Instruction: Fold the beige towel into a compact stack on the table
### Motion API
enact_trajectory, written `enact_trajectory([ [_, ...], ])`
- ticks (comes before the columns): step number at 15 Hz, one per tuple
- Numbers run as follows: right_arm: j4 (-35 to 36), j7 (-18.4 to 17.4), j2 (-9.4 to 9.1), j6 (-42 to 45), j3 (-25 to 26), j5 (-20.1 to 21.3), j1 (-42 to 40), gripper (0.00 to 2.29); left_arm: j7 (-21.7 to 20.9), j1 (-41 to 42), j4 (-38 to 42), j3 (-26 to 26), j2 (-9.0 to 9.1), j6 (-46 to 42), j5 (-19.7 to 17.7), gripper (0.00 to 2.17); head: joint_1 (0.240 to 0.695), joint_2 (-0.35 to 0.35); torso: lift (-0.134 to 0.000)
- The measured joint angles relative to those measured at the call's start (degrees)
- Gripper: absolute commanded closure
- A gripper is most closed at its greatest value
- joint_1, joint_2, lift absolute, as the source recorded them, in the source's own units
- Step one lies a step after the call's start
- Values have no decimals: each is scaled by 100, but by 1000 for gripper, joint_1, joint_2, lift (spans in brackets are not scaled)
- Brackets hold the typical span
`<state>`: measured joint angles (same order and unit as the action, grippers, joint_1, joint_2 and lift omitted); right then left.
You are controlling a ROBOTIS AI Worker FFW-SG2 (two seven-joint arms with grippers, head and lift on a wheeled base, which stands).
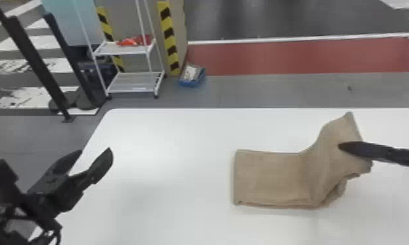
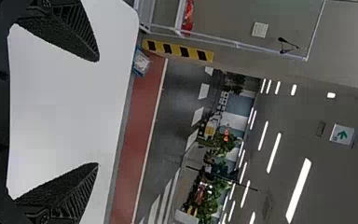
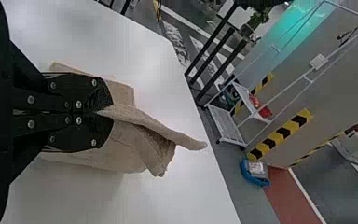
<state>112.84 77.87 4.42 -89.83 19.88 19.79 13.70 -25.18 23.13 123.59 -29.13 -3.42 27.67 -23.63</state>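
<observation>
The beige towel (image 1: 272, 177) lies on the right half of the white table, its left part flat and folded with straight edges, its right part lifted into a raised flap. At that flap, my right gripper (image 1: 343, 147) comes in from the right edge. In the right wrist view the right gripper (image 3: 103, 112) is shut on the towel (image 3: 135, 121), with cloth pinched between the fingertips. My left gripper (image 1: 94, 153) is parked over the table's left edge, apart from the towel. Its fingers stand wide apart in the left wrist view, and the left gripper (image 2: 98, 112) holds nothing.
The white table (image 1: 167, 136) reaches from its left edge to beyond the view on the right. Past its far edge on the floor stand a white wire cart (image 1: 131, 81), a blue bin (image 1: 192, 76) and black posts (image 1: 37, 62).
</observation>
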Motion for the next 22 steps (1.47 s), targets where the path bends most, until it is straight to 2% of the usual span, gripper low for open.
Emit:
enact_trajectory([
  [3, 1, 0, -299, -12, -366, 91, 159, 1511, -42, 38, -58, 15, 25, -10, -1, 76, 695, 203, -124],
  [5, 1, 0, -419, -13, -727, 234, 174, 1511, -56, 67, -80, -30, 7, -11, 5, 76, 695, 235, -124],
  [9, -99, 0, -442, -13, -1290, 583, 137, 1507, -70, 78, -165, -76, -24, -13, 1, 80, 695, 283, -124],
  [13, -338, 0, -442, 137, -1541, 766, 125, 1507, -138, 78, -246, -76, -27, -28, -1, 83, 695, 297, -124],
  [21, -783, 0, -442, 710, -1756, 750, 106, 1487, -163, 103, -261, -76, -45, -29, -1, 87, 695, 313, -124],
  [22, -885, 0, -442, 827, -1769, 711, 97, 1420, -163, 116, -262, -78, -45, -29, -1, 87, 695, 315, -124],
])
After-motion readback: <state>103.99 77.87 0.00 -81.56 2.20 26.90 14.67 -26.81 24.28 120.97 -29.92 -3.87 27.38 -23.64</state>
